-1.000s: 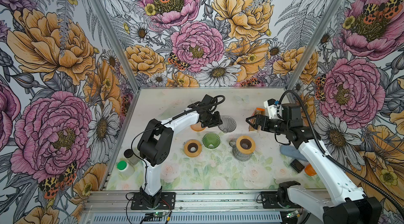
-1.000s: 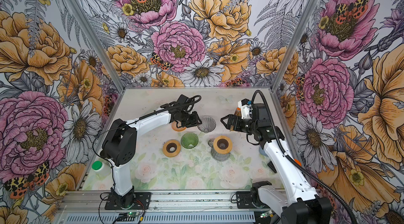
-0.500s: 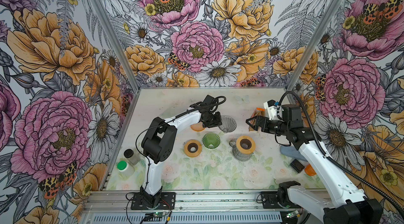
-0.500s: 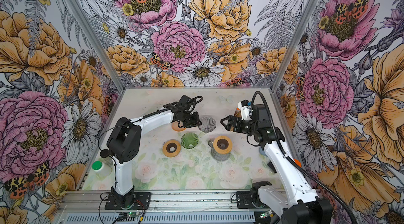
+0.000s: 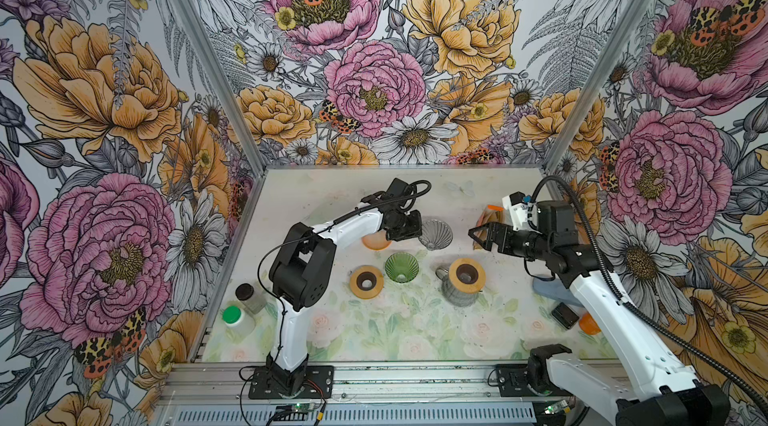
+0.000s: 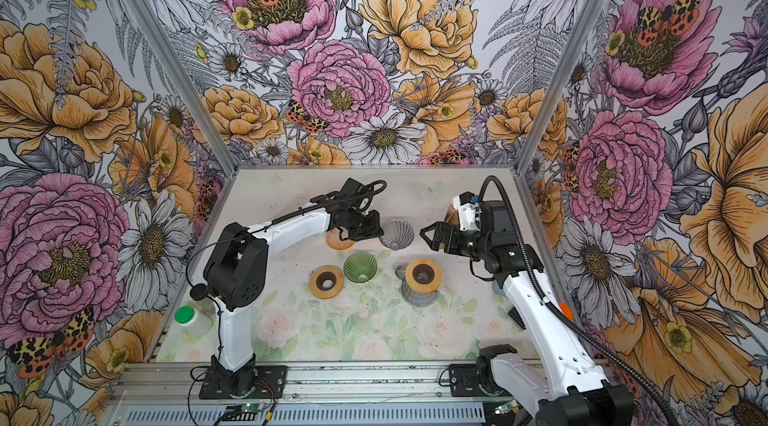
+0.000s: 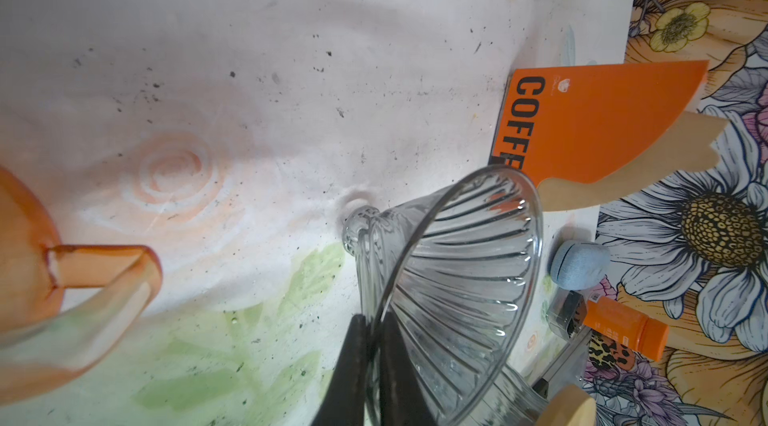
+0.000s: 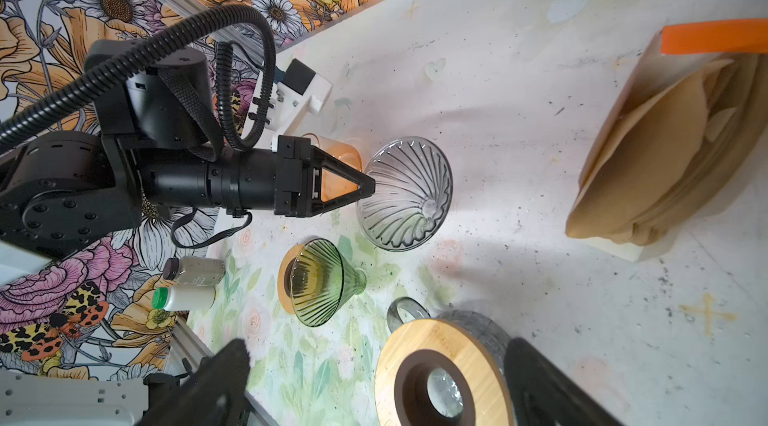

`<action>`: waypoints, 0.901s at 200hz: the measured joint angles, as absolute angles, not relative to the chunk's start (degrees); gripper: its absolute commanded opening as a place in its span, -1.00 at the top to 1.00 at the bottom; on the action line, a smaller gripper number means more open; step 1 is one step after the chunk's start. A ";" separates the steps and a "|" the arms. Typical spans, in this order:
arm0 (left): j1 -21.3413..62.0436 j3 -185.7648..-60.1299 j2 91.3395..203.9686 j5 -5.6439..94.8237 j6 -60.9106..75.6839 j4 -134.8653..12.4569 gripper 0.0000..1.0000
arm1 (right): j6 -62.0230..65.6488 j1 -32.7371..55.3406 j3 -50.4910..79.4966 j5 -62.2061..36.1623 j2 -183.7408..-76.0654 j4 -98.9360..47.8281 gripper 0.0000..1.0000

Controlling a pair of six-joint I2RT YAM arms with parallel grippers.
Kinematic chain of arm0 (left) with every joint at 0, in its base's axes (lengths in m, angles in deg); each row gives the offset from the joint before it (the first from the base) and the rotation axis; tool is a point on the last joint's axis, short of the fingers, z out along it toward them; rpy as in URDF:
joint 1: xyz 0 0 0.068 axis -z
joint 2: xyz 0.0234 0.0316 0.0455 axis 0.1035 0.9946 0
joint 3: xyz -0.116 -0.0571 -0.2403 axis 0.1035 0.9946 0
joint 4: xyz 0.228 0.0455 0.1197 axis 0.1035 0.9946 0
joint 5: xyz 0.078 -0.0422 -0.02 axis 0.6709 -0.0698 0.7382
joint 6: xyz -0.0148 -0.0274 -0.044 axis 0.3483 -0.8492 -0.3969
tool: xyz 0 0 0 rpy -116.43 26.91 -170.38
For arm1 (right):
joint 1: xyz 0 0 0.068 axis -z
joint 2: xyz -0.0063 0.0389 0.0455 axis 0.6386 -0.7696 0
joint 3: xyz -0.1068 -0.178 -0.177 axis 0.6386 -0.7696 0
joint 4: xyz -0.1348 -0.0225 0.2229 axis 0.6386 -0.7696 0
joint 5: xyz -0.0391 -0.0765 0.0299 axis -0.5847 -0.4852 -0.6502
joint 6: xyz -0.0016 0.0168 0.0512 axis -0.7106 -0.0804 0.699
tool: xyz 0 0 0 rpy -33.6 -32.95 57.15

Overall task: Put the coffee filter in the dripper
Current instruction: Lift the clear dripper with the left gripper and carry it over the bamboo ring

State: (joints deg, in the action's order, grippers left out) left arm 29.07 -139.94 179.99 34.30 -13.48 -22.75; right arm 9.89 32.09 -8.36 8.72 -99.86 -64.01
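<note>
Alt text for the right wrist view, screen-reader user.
The left gripper is shut on the rim of a clear dripper. A green dripper stands upright nearby, and a stack of brown filters sits apart, untouched.

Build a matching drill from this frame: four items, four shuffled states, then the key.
Items
1. clear dripper
2. green dripper
3. filter stack
4. right gripper

States
a. open, holding nothing
b. beside the loose wooden ring, untouched
c. rim pinched by the shut left gripper
d. topped by an orange cover, untouched

Pairs: 1-c, 2-b, 3-d, 4-a
</note>
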 measured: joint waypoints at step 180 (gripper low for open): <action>36.17 -141.66 165.43 27.22 -7.60 -11.99 0.95 | 9.02 31.00 -6.96 8.37 -88.38 -79.72 -0.72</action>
State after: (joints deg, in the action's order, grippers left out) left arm 36.17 -141.66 165.43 27.22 -7.60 -11.99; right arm 9.02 31.00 -6.96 8.37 -88.38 -79.72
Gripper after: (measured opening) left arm 0.080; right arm 0.889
